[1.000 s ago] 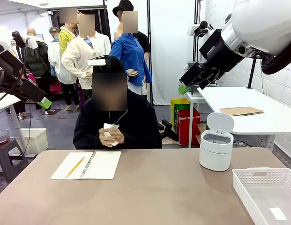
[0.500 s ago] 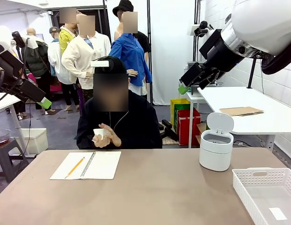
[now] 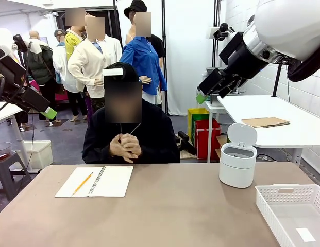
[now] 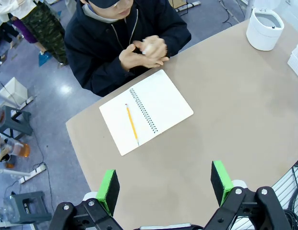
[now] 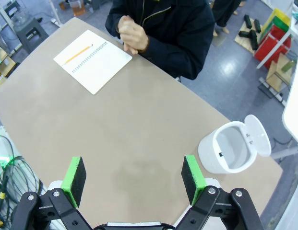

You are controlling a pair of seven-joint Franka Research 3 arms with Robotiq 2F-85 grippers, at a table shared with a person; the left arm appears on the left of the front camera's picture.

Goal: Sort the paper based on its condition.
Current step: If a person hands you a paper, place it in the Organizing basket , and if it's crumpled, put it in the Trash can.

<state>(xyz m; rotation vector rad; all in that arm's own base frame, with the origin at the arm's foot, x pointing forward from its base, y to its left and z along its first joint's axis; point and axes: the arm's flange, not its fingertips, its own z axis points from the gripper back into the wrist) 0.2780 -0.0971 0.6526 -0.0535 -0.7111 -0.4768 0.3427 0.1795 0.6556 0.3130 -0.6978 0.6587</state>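
Left jaws: spread, green pads (image 4: pixel 108 189) bare, raised over the bench (image 4: pixel 244 110). Right jaws: likewise spread and bare, pads (image 5: pixel 75 179) high above it. Notebook (image 3: pixel 95 181) with pencil (image 3: pixel 83 183): flat, untouched. Paper (image 4: pixel 147 48): a second ago a plain white wad in the person's fingers, now shut between both clasped hands (image 3: pixel 125 146) near the bench's far edge. Judged mid-crumple and not yet offered, so sorting waits. In the front view the fingers cover it; the left wrist view catches a white sliver between the palms. The right wrist view looks down into the open bin (image 5: pixel 233 147); the front view adds the tray (image 3: pixel 283 191) beside it.
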